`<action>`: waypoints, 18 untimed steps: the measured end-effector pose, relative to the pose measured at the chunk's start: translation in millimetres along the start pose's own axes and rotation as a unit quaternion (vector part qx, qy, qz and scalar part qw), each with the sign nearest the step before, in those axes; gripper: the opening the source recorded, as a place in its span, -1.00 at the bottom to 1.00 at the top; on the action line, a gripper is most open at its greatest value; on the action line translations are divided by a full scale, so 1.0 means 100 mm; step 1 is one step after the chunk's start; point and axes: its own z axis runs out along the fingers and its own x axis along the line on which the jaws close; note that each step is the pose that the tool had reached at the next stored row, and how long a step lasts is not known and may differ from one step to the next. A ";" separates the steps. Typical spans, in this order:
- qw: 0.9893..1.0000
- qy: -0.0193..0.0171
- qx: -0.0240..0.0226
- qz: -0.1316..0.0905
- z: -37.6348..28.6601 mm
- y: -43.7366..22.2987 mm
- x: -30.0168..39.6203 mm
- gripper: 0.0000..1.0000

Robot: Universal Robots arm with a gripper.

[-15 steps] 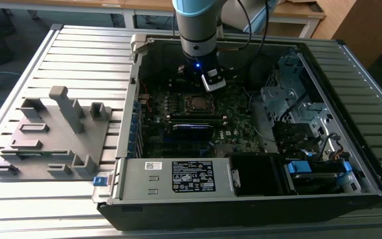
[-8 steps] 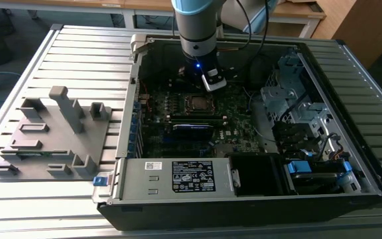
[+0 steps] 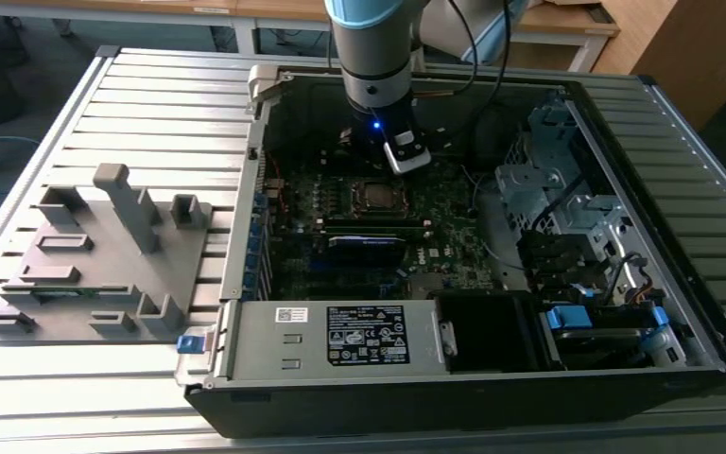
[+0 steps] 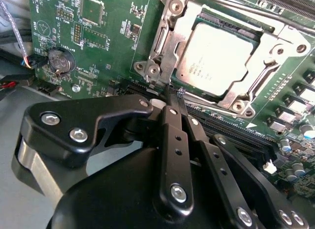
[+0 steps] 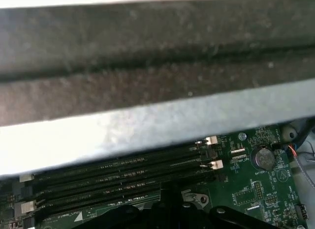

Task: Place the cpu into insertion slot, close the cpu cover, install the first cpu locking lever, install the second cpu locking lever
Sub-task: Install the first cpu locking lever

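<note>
Cpu (image 4: 219, 54) seated, cover (image 4: 170, 47) down over it. Gripper (image 4: 175, 93) pinched narrow, tips at cover corner, nothing seen held. Prob lever step: push slow, tips off cpu.

Whatever's right under the tip of the end effector (image 4: 175, 94) is blocked by its own black links, same for the near edge of the cpu cover (image 4: 173, 52). Memory slots (image 5: 113, 177) beside it run off frame.

the cpu (image 4: 216, 54) is dull silver-grey, the cpu cover (image 4: 171, 44) silvery, the motherboard (image 4: 115, 30) dark green, the gripper (image 4: 174, 93) black.
</note>
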 end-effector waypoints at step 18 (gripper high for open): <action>1.000 0.000 0.000 0.000 -0.052 0.031 0.037 -0.80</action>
